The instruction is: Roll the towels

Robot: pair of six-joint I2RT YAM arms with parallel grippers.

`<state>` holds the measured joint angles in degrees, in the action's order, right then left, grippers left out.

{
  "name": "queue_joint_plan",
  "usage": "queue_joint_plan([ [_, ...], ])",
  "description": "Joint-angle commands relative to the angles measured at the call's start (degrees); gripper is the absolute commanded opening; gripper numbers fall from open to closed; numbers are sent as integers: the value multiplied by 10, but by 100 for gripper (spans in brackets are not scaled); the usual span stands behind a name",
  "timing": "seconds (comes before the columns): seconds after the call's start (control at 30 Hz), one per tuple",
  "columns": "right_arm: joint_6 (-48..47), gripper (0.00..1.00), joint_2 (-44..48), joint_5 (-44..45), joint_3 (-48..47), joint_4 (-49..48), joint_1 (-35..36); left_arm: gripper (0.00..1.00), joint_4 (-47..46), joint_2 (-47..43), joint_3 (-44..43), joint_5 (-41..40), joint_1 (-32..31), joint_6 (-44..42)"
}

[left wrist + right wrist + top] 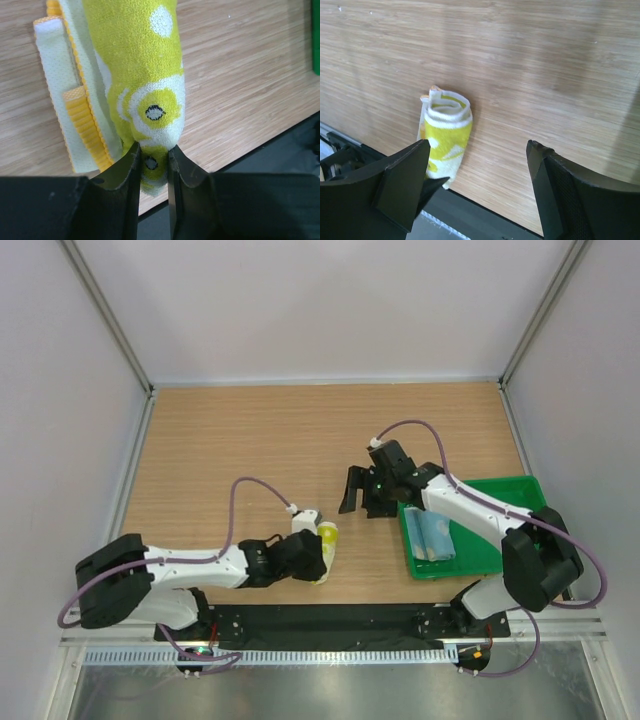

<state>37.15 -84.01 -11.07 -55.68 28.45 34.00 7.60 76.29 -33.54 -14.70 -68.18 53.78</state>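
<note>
The yellow towel (pixel 328 536) lies rolled up on the wooden table near its front edge, and its spiral end shows in the right wrist view (pixel 446 131). My left gripper (pixel 318 560) is shut on the near end of this towel (pixel 145 75), with the cloth pinched between both fingers (pixel 131 165). The blue towel (pixel 435 537) lies rolled in the green tray (pixel 500 488). My right gripper (pixel 362 502) hangs open over bare wood between the yellow towel and the tray. Nothing is between its fingertips (pixel 477 146).
The green tray sits at the right front of the table. A black base strip (pixel 330 620) runs along the table's front edge just in front of the yellow towel. White walls (pixel 320 310) enclose the table at the back and sides.
</note>
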Motion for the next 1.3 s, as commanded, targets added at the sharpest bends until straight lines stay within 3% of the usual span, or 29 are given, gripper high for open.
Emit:
queue_joint_plan([
  [0.0, -1, 85, 41, -34, 39, -37, 0, 3, -54, -50, 58, 77, 36, 30],
  [0.4, 59, 85, 71, -158, 197, -259, 5, 1, -203, -95, 193, 226, 174, 104],
  [1.03, 57, 86, 75, -124, 266, -405, 67, 0, -273, -136, 261, 298, 252, 136],
  [1.27, 57, 87, 34, -116, 261, -443, 75, 0, -274, -119, 265, 318, 279, 159],
])
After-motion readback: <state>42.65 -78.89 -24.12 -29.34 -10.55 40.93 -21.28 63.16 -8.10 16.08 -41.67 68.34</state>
